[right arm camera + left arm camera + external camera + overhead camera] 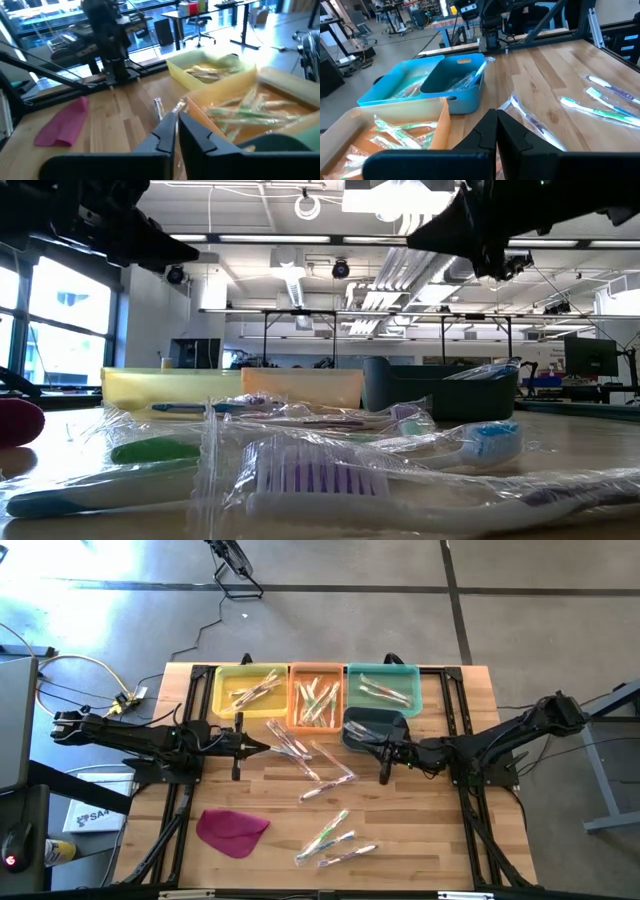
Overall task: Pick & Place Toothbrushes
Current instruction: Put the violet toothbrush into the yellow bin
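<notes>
Several wrapped toothbrushes lie flat on the wooden table, one group mid-table (312,765) and one near the front edge (335,840), large in the low view (310,480). More lie in the yellow bin (247,690), orange bin (316,698), teal bin (382,688) and dark bin (373,728); one leans out over the dark bin's rim (482,67). My left gripper (266,747) (496,114) hovers shut left of the mid-table group. My right gripper (362,747) (177,125) hovers shut by the dark bin's front. Neither holds anything.
A flat magenta cloth (232,830) (65,122) lies at the front left. The yellow, orange and teal bins stand in a row along the far edge. Black frame rails (190,740) run down both sides of the table. Bare wood shows at the front right (440,840).
</notes>
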`<state>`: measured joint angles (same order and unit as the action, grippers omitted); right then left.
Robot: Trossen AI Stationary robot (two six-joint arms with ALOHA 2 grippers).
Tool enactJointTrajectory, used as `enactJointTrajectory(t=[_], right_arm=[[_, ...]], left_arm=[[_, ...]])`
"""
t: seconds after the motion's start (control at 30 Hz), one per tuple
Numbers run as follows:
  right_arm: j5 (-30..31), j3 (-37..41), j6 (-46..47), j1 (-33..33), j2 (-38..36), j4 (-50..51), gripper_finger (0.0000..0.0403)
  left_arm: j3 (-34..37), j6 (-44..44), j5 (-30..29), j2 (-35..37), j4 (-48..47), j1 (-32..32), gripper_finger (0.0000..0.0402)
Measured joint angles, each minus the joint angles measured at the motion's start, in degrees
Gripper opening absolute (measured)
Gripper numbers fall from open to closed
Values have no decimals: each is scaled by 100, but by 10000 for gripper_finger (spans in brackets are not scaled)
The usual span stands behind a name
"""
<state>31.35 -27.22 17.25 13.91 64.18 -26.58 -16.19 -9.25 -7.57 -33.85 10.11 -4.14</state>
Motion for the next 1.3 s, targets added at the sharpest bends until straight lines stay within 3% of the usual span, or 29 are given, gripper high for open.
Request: enactJointTrajectory(t=[0.43,0.67,1.0,1.3], right_arm=[[3,-1074,-259,228,347,1235,2],[-192,-1658,-837,234,1113,1303,2],[-644,-2297,-721,234,1839,1533,2],[-642,-2484,-1249,184,1990,1650,2]], left_arm=[[0,5,-1,0,6,0,0],[0,8,0,-2,4,0,0],[0,19,-2,-2,2,0,0],[0,16,-1,-4,0,0,0]])
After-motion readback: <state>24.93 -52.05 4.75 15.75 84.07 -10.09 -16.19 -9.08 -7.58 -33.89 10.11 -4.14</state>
